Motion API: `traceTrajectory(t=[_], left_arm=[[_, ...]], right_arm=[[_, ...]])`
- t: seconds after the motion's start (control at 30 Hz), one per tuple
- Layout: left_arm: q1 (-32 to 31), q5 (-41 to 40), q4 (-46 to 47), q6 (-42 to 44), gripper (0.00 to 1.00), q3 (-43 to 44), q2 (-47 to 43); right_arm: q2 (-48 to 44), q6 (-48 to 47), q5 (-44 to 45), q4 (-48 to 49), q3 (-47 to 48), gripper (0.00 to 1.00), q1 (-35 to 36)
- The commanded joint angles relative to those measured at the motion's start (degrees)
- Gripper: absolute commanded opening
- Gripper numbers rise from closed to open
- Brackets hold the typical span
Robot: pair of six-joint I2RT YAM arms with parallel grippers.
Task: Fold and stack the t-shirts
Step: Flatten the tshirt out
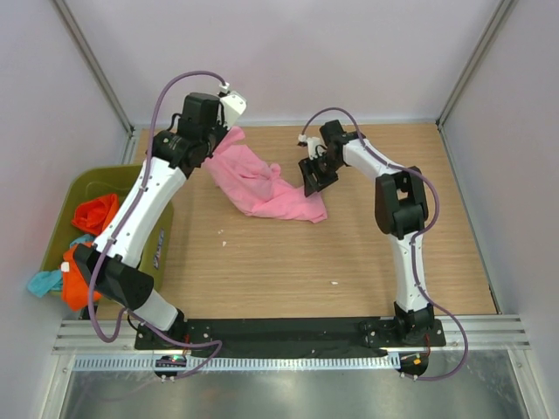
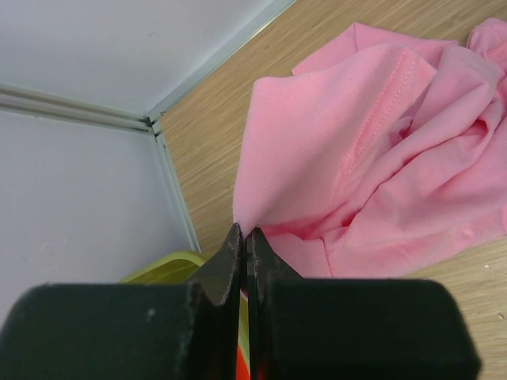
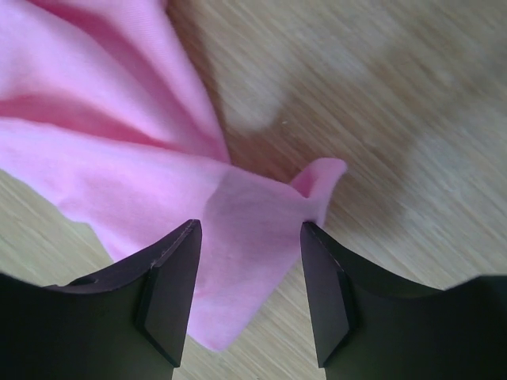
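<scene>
From above, the job has hardly begun. The pink t-shirt (image 1: pixel 262 188) lies in a crumpled heap on the table (image 1: pixel 288 262), a bit toward 12 o'clock from the middle. It is not flat and not folded, and there is no stack anywhere. The orange shirts (image 1: pixel 96 212) and a teal shirt (image 1: pixel 42 282) sit in or hang over the green bin (image 1: pixel 96 172) at 9 o'clock, so I think they all have to come out, be folded and be piled up. The left gripper (image 1: pixel 217 141) is at the pink t-shirt's 11 o'clock end, and the cloth rises up to it there. The right gripper (image 1: pixel 313 179) is at the 3 o'clock end, right by the cloth.

In the left wrist view, the left gripper (image 2: pixel 242 245) has its fingers pressed tight together, and they seem to pinch an edge of the pink t-shirt (image 2: pixel 372 150). The rest of the shirt spreads away toward 1 and 2 o'clock in loose folds. A bit of the bin (image 2: pixel 170 265) peeks in at 8 o'clock.

In the right wrist view, the right gripper (image 3: pixel 249 277) has its fingers (image 3: pixel 170 293) spread apart. A corner of the pink t-shirt (image 3: pixel 158 182) lies between them, and the rest runs off toward 10 o'clock. I cannot tell if the fingers touch it. They hold nothing yet.
</scene>
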Motion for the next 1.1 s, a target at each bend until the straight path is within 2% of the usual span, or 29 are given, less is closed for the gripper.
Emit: traceTrajectory(t=[0.0, 0.17, 0.3, 0.4, 0.43, 0.47, 0.5, 0.53, 0.63, 0.83, 1.07], left_arm=[[0.61, 0.03, 0.72, -0.87, 0.0, 0.81, -0.24], [0.61, 0.64, 0.54, -1.93, 0.0, 1.51, 0.73], [0.61, 0.64, 0.37, -1.93, 0.0, 2.04, 0.91], [0.52, 0.38, 0.37, -1.84, 0.0, 1.86, 0.73], [0.61, 0.38, 0.45, -1.93, 0.0, 1.78, 0.64], [0.69, 0.29, 0.54, -1.93, 0.0, 1.6, 0.64], [0.78, 0.29, 0.72, -2.01, 0.0, 1.6, 0.64], [0.87, 0.29, 0.98, -1.93, 0.0, 1.6, 0.73], [1.22, -0.06, 1.33, -2.1, 0.0, 2.47, 1.26], [1.49, -2.08, 3.27, -0.35, 0.0, 9.5, 3.1], [1.22, -1.12, 3.88, 0.53, 0.0, 18.73, 4.07]], right_arm=[[-4.65, 0.05, 4.29, 3.27, 1.32, 0.59, -0.28], [-2.64, -0.56, 7.28, 3.1, 1.93, 0.59, -0.37], [1.23, -0.3, 4.74, 2.05, 3.51, 0.55, -0.37], [1.06, -1.61, 3.24, 1.43, 3.78, 0.38, -0.37], [0.19, -1.97, 3.24, 1.08, 3.6, 0.22, -0.46], [-0.17, -2.23, 3.07, 0.73, 3.6, 0.11, -0.55], [-0.78, -2.49, 2.98, 0.55, 3.51, 0.04, -0.72], [-2.18, -2.85, 2.89, 0.38, 3.16, 0.01, -1.16], [-5.26, -3.55, 4.64, -0.59, 2.9, 0.01, -2.3], [-22.3, -6.97, 14.99, 0.9, 2.37, 0.01, -6.96], [-46.55, -13.04, 21.69, 13.63, -10.01, 0.01, -10.04]])
